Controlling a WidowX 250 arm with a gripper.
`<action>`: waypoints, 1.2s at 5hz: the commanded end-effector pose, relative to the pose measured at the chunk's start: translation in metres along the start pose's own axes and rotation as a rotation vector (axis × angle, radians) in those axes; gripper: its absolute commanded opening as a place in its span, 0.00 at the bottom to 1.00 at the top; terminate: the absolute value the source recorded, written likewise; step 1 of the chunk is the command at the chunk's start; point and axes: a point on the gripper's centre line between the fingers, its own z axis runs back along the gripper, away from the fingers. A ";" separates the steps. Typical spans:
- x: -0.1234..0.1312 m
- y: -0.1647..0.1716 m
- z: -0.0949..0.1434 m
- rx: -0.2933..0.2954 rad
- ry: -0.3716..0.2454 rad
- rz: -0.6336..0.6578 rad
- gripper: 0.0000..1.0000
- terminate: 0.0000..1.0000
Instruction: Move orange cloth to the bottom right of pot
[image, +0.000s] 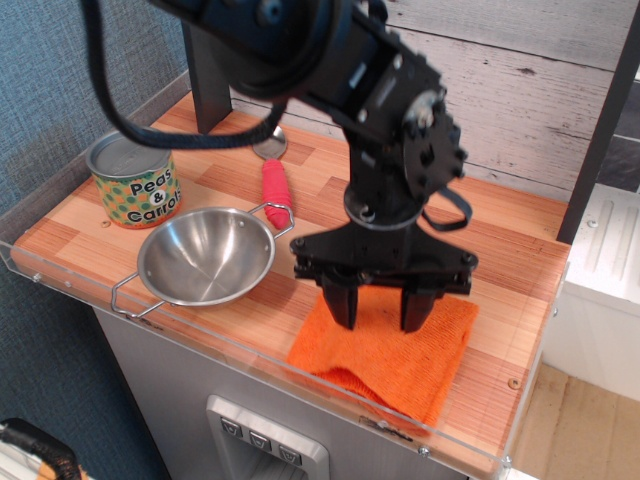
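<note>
Pincer (381, 305): released, two dark fingers spread, tips at or just above the orange cloth (385, 350); nothing held.

Orange cloth: lies flat, slightly rumpled, on the worktop (505, 265), to the lower right of the pot (205, 256) and apart from it, front edge near the clear guard rail.

Judgement: placement looks complete. Lift straight up, fingers wide, so the knit does not snag and drag.

Tin can (132, 180): behind-left of the pot.

Red-handled utensil (274, 184): behind the pot, near its rear handle.
</note>
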 end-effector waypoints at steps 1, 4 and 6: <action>0.014 -0.011 0.045 -0.048 -0.057 -0.003 1.00 0.00; 0.036 -0.008 0.076 -0.008 -0.018 0.028 1.00 0.00; 0.078 -0.050 0.080 -0.036 -0.001 -0.017 1.00 0.00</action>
